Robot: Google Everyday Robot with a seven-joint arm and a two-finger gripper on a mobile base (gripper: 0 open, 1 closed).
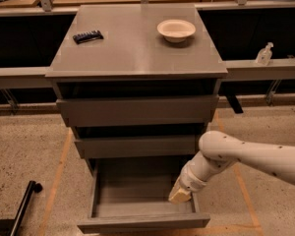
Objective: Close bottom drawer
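Matte grey handleless bottom drawer [142, 223] is pulled fully out. Its box is left of the tan-tipped gripper on the white arm [179, 193], and its front panel is just camera-side of it (open or closed: can't tell). Gripper sits at the drawer's right side wall, behind the front. Risk: it hooks the wall or gets trapped inside, and an off-centre push at that end racks the drawer and jams it.

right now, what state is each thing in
bottom drawer: pulled open, nothing inside
middle drawer: pushed in
top drawer: pushed in
bowl: upright, empty, on the cabinet top
gripper: low, by the bottom drawer's right wall
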